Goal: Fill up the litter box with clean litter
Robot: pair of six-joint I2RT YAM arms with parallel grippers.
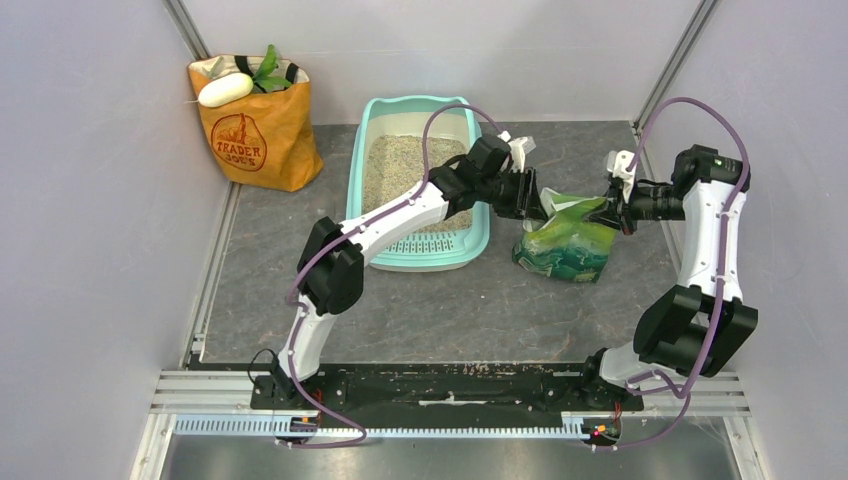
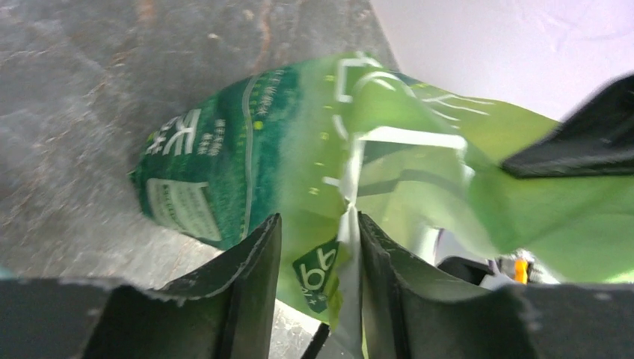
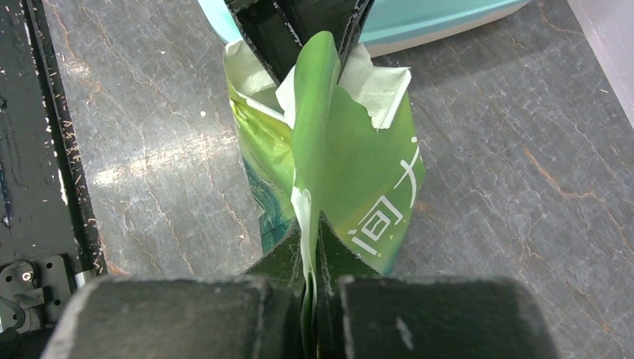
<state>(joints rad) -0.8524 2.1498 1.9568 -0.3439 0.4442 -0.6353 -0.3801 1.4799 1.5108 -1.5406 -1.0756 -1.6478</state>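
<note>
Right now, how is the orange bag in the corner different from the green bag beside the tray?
The orange bag is paper and stands upright; the green bag is glossy plastic, crumpled. The orange bag sits untouched in the far left corner, leaves and a white item poking out; the green bag sits right of the litter box, its top pinched by the right gripper. Both rest on the grey table.

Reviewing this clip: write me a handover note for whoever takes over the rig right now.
Left pincer: jaws apart, top edge of the green bag loose between them.
Right pincer: shut on the bag's opposite top edge.
The bag stands on the table, just right of the litter box.
Done: litter covers the box floor.
Left: probably check the level; top up, or let go of the bag.
</note>
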